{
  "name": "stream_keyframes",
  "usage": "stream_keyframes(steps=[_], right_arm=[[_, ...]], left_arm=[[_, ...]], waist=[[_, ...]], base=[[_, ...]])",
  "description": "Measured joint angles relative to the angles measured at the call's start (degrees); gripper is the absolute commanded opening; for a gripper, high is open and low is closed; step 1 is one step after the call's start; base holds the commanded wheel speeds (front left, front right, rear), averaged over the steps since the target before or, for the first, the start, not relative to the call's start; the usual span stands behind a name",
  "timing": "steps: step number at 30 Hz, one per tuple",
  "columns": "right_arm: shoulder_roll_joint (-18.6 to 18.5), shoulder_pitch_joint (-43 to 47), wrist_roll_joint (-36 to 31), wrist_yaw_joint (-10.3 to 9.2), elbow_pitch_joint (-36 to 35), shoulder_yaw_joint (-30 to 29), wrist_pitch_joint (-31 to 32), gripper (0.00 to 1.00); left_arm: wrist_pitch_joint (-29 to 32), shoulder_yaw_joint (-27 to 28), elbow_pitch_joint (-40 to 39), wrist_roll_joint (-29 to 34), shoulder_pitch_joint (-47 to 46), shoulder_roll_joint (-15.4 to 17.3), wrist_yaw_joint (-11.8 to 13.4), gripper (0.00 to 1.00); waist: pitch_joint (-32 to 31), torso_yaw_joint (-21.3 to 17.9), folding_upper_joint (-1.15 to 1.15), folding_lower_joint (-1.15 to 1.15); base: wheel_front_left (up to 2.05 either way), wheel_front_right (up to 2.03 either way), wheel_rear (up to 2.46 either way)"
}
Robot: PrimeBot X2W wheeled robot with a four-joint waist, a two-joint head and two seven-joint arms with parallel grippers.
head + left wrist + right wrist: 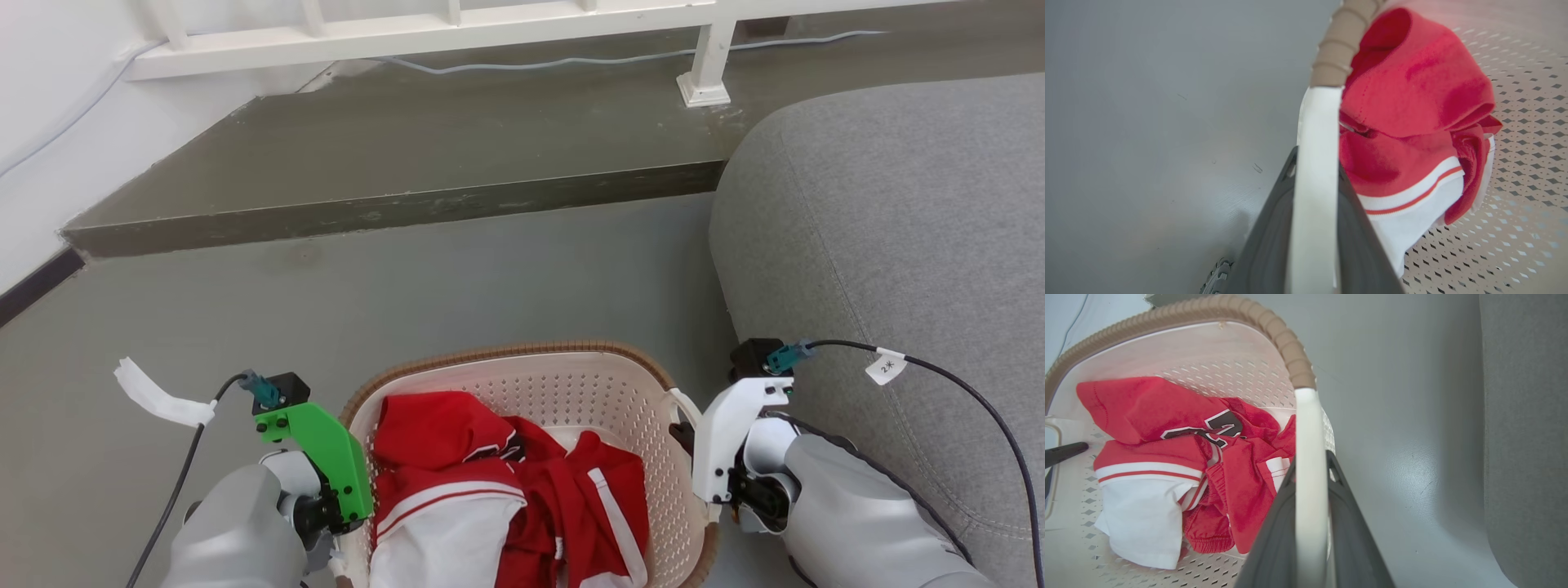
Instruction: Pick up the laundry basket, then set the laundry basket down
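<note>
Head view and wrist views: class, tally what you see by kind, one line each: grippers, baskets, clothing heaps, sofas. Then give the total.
grippers: 2 (left gripper, right gripper)
laundry basket: 1
heap of red and white clothing: 1
grey sofa: 1
Total: 5

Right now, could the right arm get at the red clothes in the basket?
Probably not: the right gripper is shut on the white handle of the laundry basket, though the red clothes lie uncovered beside it.
</note>
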Motion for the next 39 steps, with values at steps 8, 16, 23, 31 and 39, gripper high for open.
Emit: stream_keyframes(steps=[8, 16, 23, 31, 39], right_arm=[[-0.3, 0.0, 0.5, 0.0, -0.4, 0.6, 0.2, 0.0], [-0.8, 0.0, 1.4, 0.0, -0.8, 1.0, 0.2, 0.0], [-0.9, -0.3, 1.6, 0.0, -1.1, 1.2, -0.6, 0.0], [-1.6, -2.7, 1.6, 0.01, -1.9, 1.3, -3.1, 0.0], [-2.6, -5.8, 1.2, 0.01, -2.7, 1.8, -6.2, 0.0]], left_arm=[[0.0, -0.2, -0.2, -0.2, 0.0, 0.0, 0.0, 0.0], [-0.2, -0.4, -0.6, -0.2, 0.0, 0.0, 0.0, 0.0], [-1.2, -0.5, -1.2, -0.2, -0.1, 0.2, 0.0, 0.0], [-4.5, -0.6, -2.2, -0.2, -2.2, 0.3, 0.0, 0.0], [-6.9, -0.8, -3.4, 0.5, -5.0, 0.3, 0.6, 0.0]], waist=[[0.5, -0.1, 0.0, 0.0], [1.2, -0.1, 0.0, 0.0], [2.7, 0.1, 0.0, 0.0], [6.0, 0.2, 0.0, 0.0], [11.2, 0.2, 0.0, 0.0]], base=[[0.0, 0.0, 0.0], [0.0, 0.0, 0.0], [0.0, 0.0, 0.0], [0.0, 0.0, 0.0], [0.0, 0.0, 0.0]])
